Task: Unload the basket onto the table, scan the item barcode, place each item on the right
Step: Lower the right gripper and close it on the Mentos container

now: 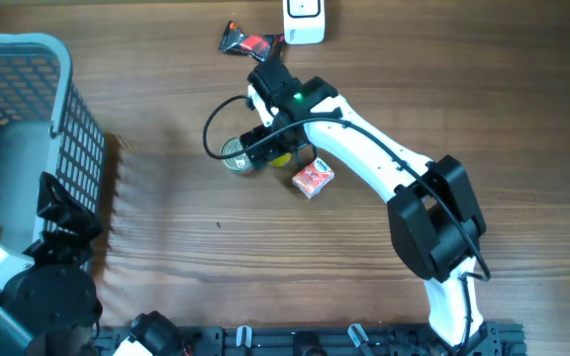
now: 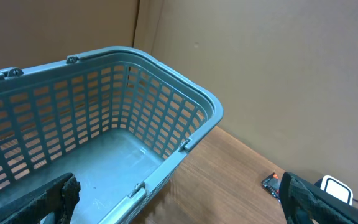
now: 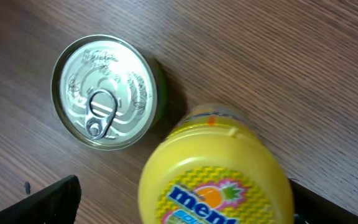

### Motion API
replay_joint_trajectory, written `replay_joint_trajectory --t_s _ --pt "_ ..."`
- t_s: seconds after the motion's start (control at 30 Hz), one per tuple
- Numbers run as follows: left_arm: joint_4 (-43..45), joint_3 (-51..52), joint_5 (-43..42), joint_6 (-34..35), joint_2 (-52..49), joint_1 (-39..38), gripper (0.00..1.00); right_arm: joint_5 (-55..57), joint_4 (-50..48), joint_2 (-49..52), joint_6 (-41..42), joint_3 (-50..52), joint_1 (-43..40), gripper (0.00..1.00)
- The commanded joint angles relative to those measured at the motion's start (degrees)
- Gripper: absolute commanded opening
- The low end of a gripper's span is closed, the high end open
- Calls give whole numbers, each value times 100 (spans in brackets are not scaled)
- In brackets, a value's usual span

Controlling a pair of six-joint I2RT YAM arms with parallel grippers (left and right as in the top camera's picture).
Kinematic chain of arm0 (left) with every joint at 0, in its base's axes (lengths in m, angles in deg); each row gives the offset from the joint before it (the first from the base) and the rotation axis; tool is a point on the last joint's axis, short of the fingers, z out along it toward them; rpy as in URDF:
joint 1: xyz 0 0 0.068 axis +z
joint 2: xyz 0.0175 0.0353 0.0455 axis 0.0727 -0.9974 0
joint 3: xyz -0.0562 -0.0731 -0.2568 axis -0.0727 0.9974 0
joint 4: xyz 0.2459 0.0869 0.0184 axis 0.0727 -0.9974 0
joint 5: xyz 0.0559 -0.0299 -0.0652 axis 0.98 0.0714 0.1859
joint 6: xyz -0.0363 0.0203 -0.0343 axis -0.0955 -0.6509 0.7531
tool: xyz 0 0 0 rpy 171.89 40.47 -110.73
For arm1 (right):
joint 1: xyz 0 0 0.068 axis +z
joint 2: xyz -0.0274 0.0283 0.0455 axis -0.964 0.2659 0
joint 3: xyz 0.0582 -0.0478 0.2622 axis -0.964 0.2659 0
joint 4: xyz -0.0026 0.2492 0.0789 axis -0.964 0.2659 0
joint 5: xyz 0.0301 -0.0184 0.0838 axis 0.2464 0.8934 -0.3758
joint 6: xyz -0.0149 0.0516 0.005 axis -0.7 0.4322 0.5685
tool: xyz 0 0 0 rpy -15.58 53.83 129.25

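Note:
A yellow Mentos tub (image 3: 216, 174) stands upright on the wooden table, seen from above between the wide-apart fingers of my right gripper (image 3: 185, 208). That gripper is open, with a clear gap between its left finger and the tub. From overhead, the right gripper (image 1: 277, 148) hangs over the tub (image 1: 283, 156) near the table's middle. A white scanner (image 1: 305, 20) sits at the far edge. My left gripper (image 2: 179, 202) is open and empty, high at the near left beside the basket. No barcode shows in any view.
A silver pull-tab can (image 3: 104, 90) stands just left of the tub. A small red box (image 1: 313, 178) lies to its right, and a dark wrapper (image 1: 245, 43) lies beside the scanner. A blue-grey basket (image 1: 62, 69) fills the left side.

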Motion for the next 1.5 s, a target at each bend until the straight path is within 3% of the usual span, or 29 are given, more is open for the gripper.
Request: replay_joint_trajectory --t_s 0.0,0.53,0.77,1.0,1.47 --pt "-55 -66 -50 96 4 39 100 -20 39 76 -289 -107 -7 100" --pt "-76 -66 -118 96 4 39 100 -15 -157 428 -387 -107 -7 99" --pt "-223 -63 -140 96 4 39 100 271 -234 439 -391 -107 -11 87" --pt "-262 -63 -162 96 4 39 100 328 -361 439 -376 -107 -31 64" --pt "-299 -63 -310 96 4 39 100 662 -284 437 391 -107 -37 55"
